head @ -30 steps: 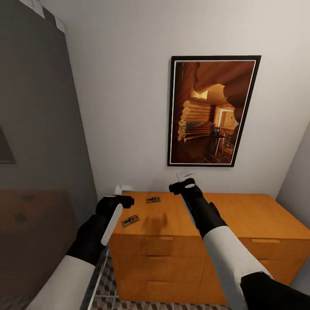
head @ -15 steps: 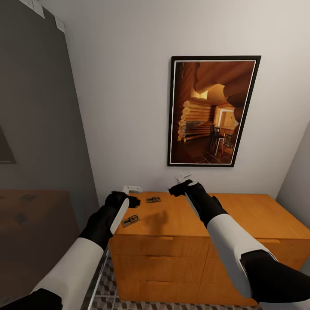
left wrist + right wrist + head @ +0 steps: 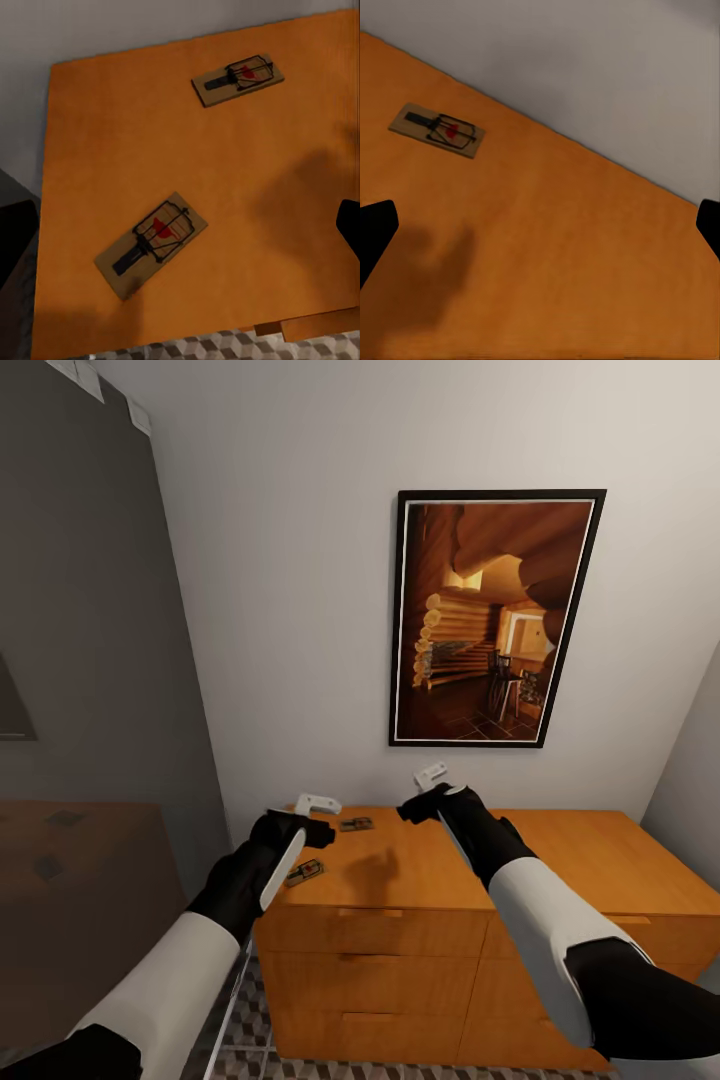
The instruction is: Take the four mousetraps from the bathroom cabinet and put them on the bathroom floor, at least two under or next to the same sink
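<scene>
The low, wide orange-brown wooden cabinet [image 3: 560, 870] stands against the pale wall, its flat top smooth, its drawer fronts closed, so nothing inside them can be seen. On the top lie two small flat tan wooden mousetraps with thin dark wire parts and a red spot: the nearer mousetrap [image 3: 303, 873] close to the front edge at the cabinet's 9 o'clock end, and the farther mousetrap [image 3: 355, 824] toward 12 o'clock from it, near the wall. The left wrist view shows both boards lying flat and well apart [image 3: 151, 244] [image 3: 238, 79]; the right wrist view shows one [image 3: 437, 130] beside the wall line.

The left gripper [image 3: 318, 805], with black fingers, hovers above the cabinet's 9 o'clock corner; whether it is spread or closed cannot be told. The right gripper [image 3: 432, 776] hovers over the middle of the top, its dark fingertips [image 3: 376, 229] set wide apart at the edges of its wrist view.

A black-framed picture of a log interior [image 3: 492, 618] hangs above. A strip of cube-patterned brown, beige and white tile floor [image 3: 240, 1040] shows at 6 o'clock, partly cut off by the left sleeve. A dark glass panel [image 3: 90, 710] at 9 o'clock blurs whatever lies behind it.
</scene>
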Tool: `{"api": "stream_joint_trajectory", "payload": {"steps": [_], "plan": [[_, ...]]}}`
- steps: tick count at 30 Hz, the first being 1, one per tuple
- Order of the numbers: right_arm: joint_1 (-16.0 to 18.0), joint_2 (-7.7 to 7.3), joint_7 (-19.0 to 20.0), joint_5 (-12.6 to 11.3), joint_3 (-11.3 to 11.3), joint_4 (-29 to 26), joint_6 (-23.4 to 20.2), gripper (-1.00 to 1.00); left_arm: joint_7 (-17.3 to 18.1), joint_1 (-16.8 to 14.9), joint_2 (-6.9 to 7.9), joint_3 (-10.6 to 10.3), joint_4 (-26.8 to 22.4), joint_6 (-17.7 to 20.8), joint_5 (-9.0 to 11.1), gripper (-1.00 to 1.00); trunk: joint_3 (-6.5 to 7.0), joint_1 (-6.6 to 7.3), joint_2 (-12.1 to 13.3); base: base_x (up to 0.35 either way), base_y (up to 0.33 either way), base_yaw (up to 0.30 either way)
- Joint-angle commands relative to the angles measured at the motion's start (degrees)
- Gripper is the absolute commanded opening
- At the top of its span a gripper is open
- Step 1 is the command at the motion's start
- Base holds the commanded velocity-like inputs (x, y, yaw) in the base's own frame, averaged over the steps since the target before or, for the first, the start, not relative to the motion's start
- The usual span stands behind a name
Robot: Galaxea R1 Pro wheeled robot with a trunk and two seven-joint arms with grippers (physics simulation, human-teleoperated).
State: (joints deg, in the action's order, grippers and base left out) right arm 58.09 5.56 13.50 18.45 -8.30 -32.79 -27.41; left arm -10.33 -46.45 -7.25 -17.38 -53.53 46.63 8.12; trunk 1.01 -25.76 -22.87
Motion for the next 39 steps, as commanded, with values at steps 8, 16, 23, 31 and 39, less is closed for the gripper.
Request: {"api": "stream_joint_trajectory", "payload": {"steps": [8,16,23,31,39], "plan": [[0.0,-2.73,7.3,1.6,0.0,0.1,0.2,1.00,0.0,0.0,0.66,-2.9,0.3,-0.5,0.4,1.00,-0.03,-0.02,0.0,0.000,0.000,0.000],[0.0,-4.49,11.1,1.9,-0.1,0.1,1.3,1.00,0.3,0.0,2.42,-3.7,0.4,-0.5,0.4,1.00,-0.03,-0.02,0.0,0.000,0.000,0.000],[0.0,-4.80,11.6,3.8,-0.1,0.2,1.8,1.00,0.3,0.0,3.25,-3.9,0.4,-0.5,0.4,1.00,-0.03,-0.02,0.0,0.000,0.000,0.000],[0.0,-4.85,11.7,5.6,-0.1,0.2,2.4,1.00,0.3,0.0,3.99,-4.0,0.4,-0.5,0.5,1.00,-0.03,-0.02,0.0,0.000,0.000,0.000],[0.0,-4.86,11.6,5.8,0.0,0.2,4.1,1.00,0.3,0.0,3.77,-4.0,0.4,-0.4,0.5,1.00,-0.03,-0.02,0.0,0.000,0.000,0.000]]}}
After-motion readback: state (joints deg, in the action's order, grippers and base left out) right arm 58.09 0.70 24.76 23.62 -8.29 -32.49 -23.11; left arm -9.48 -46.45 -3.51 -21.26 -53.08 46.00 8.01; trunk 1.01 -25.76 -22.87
